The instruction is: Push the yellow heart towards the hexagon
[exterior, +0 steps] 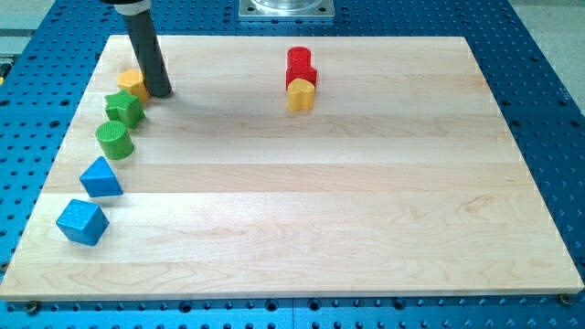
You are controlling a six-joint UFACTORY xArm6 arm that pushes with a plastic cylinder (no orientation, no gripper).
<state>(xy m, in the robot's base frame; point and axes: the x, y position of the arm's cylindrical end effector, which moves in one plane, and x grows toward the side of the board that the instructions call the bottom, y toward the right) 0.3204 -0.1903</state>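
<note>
The yellow heart (300, 95) lies on the wooden board in the upper middle, touching a red block (303, 75) just above it. The yellow hexagon (133, 83) lies near the board's upper left edge. My tip (160, 92) rests on the board right against the hexagon's right side, far to the left of the heart. The dark rod rises from the tip out of the view's top and hides part of the hexagon.
A red cylinder (298, 58) stands above the red block. A green star (123, 108), a green cylinder (114, 139), a blue triangle (101, 176) and a blue cube (82, 222) run down the left edge below the hexagon.
</note>
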